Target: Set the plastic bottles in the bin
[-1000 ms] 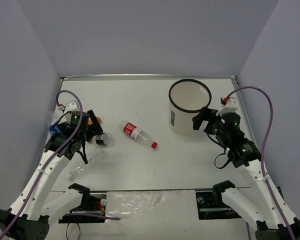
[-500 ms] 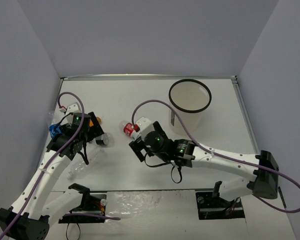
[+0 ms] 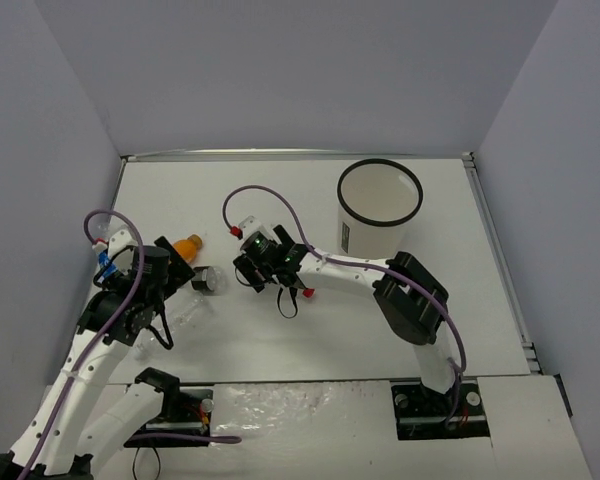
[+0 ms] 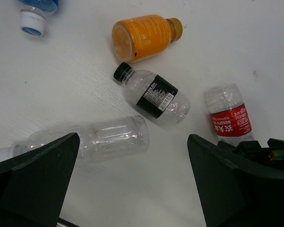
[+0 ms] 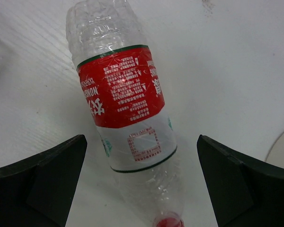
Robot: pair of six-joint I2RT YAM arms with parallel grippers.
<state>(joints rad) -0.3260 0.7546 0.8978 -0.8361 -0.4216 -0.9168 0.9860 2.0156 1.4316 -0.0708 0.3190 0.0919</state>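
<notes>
Right wrist view: the right gripper (image 5: 142, 142) stands wide, with the red-labelled bottle (image 5: 123, 104) lying between its fingers, ungripped. The left gripper (image 4: 132, 139) is likewise wide, holding nothing.

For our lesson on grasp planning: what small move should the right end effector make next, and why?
Probably lower the open right end effector around the red-labelled bottle: it lies flat, roughly centred between the fingers, and is not yet gripped.
</notes>
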